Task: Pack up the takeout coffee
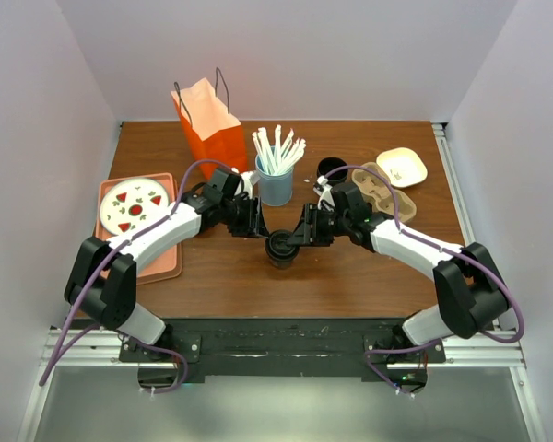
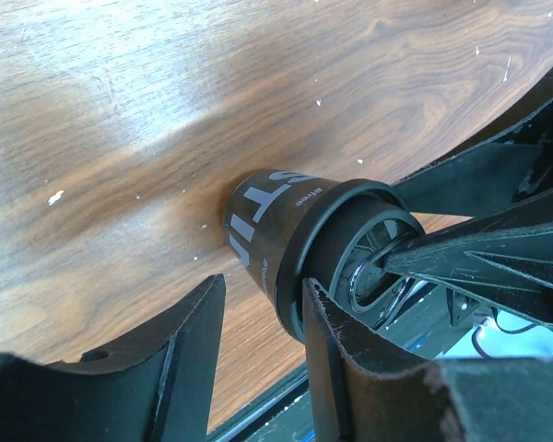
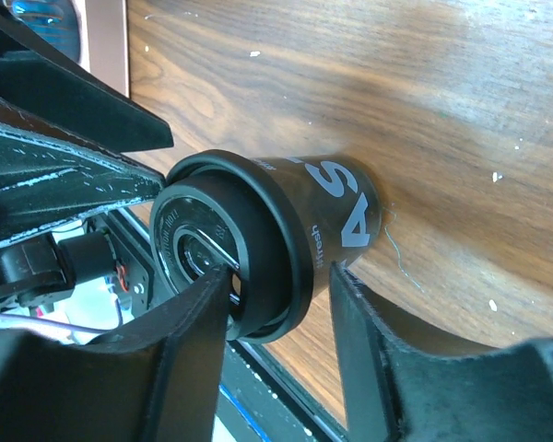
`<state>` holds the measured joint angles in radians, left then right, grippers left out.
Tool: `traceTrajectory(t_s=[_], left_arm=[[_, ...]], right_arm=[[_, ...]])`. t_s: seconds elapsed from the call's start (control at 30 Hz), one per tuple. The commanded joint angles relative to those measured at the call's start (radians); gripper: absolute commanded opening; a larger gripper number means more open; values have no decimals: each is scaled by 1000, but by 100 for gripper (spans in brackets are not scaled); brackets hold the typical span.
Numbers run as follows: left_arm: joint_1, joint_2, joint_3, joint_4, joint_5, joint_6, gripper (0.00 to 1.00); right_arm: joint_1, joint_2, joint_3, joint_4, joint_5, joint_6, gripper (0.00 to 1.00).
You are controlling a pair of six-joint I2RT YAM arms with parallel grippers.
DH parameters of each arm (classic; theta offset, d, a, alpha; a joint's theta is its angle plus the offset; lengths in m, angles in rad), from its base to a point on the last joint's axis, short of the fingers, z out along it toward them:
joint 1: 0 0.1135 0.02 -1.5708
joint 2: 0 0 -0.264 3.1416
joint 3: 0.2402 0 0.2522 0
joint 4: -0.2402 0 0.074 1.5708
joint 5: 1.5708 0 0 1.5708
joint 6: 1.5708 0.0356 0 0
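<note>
Centrally, takeout coffee (image 1: 281, 247) between left gripper (image 1: 261, 230), right gripper (image 1: 300, 237).

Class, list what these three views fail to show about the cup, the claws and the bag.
1. Grip, wrist views: left claw and right claw each straddle the rim of the cup; whether they pinch it is unclear.
2. Cup print, wrist views: few letters show; the rest curves away.
3. Cup, top view: small, only the lid's edge covered by both claws.
4. Inside of the bag, top view: hidden behind its front wall.
</note>
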<state>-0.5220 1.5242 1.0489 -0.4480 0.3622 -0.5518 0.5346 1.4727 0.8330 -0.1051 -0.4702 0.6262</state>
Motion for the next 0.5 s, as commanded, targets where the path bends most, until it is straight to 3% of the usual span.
traceTrajectory(t_s=[0.0,0.47], left_arm=[[4,5,-7,37,3,33,44],[2,1,-13,40,0,33,44]], right_arm=[[7,-2,17,-100,39,-54,52],[7,-3,37,-59,-27,-63,59]])
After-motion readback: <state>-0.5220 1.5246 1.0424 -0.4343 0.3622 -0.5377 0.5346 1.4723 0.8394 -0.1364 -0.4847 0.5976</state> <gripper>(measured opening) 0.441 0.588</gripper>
